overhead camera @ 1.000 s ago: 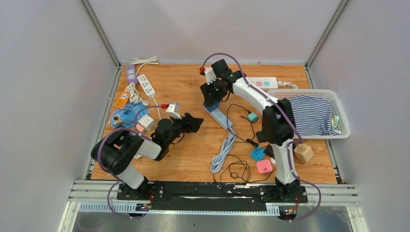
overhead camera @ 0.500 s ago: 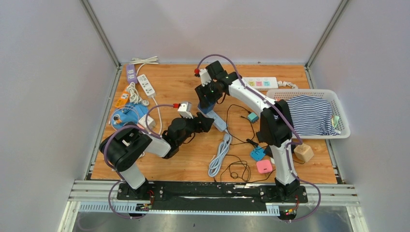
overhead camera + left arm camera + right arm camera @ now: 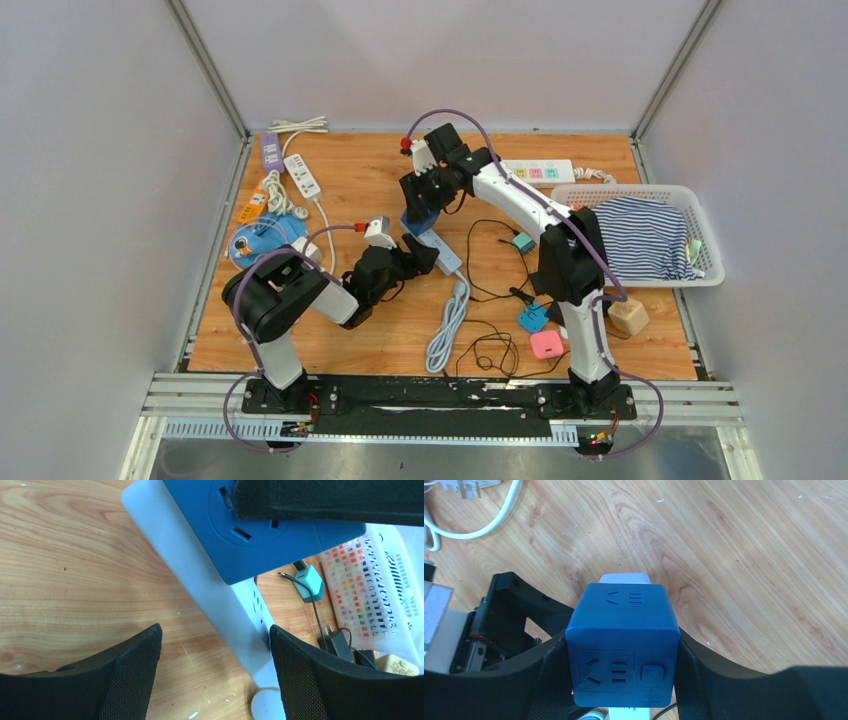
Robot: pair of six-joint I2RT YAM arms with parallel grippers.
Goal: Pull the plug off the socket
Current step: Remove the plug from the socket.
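White basket (image 3: pixel 640 190) w/ striped cloth (image 3: pixel 645 238) right; wood block (image 3: pixel 628 316), pink cube (image 3: pixel 547 345) nearby.

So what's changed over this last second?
The left gripper swung right toward the centre; its open jaws now straddle the white power strip, which slid slightly left. The right gripper kept hold of the blue cube-shaped plug. The white basket stayed put.

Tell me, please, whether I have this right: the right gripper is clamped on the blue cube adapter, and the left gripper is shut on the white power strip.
Not quite. The right gripper is clamped on the blue cube adapter, but the left gripper is open, not shut: the left wrist view shows its fingers spread either side of the white power strip.
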